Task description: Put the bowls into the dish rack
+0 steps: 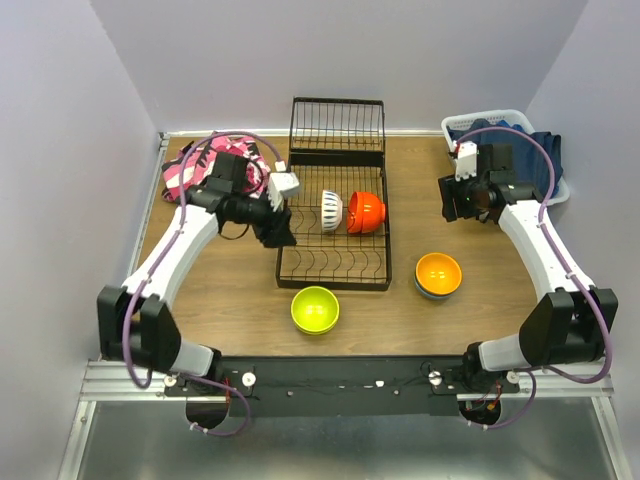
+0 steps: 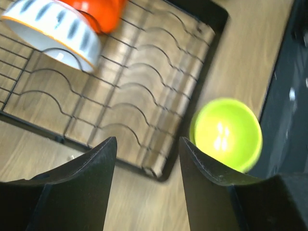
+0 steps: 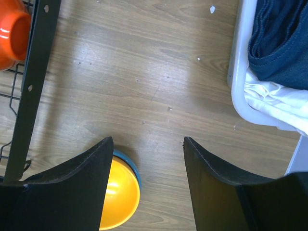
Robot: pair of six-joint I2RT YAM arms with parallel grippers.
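Note:
The black wire dish rack (image 1: 333, 285) sits mid-table. A cream-white bowl (image 1: 331, 210) and a red-orange bowl (image 1: 366, 211) stand on edge in its tines. My left gripper (image 1: 278, 230) hovers over the rack's left rim, open and empty. Its wrist view shows the gripper (image 2: 147, 140), the white bowl (image 2: 53, 29), the red-orange bowl (image 2: 98, 12) and the lime green bowl (image 2: 226, 132). That green bowl (image 1: 314, 309) rests on the table in front of the rack. An orange bowl (image 1: 439, 272) sits nested in a blue bowl (image 3: 133, 169). My right gripper (image 3: 148, 139) hangs open above the table beside them.
A white laundry basket (image 1: 490, 122) with blue clothes (image 1: 548, 150) stands at the back right; its rim (image 3: 239, 82) is close to my right gripper. A pink patterned cloth (image 1: 188, 168) lies at the back left. The rack's upright wire section (image 1: 337, 125) rises at the back.

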